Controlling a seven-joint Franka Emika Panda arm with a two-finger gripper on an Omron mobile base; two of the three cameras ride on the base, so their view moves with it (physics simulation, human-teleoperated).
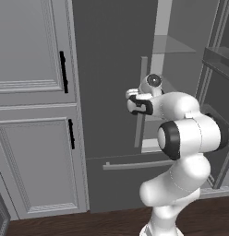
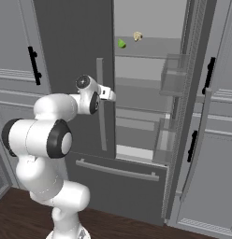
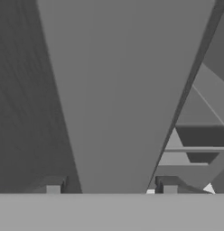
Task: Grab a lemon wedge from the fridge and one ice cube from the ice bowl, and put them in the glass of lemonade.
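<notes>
The fridge (image 2: 73, 42) stands with its right door (image 2: 176, 79) swung open and its left door (image 1: 111, 64) shut. A tiny bright green lemon wedge (image 2: 121, 44) lies on an upper shelf inside, beside a small beige lump (image 2: 137, 36). My gripper (image 2: 111, 95) is at the left door's long vertical bar handle (image 2: 101, 126), far below the wedge. In the hand view the handle (image 3: 123, 90) runs between my two fingertips (image 3: 53, 187), with a small gap on each side, so the gripper (image 3: 110, 186) is open around it. The ice bowl and the glass of lemonade are out of view.
Light grey panelled cabinets with black handles flank the fridge on the left (image 1: 33, 92) and on the right (image 2: 216, 140). The bottom drawer (image 2: 118, 186) with a horizontal bar is shut. Door bins line the open door. Dark wood floor lies below.
</notes>
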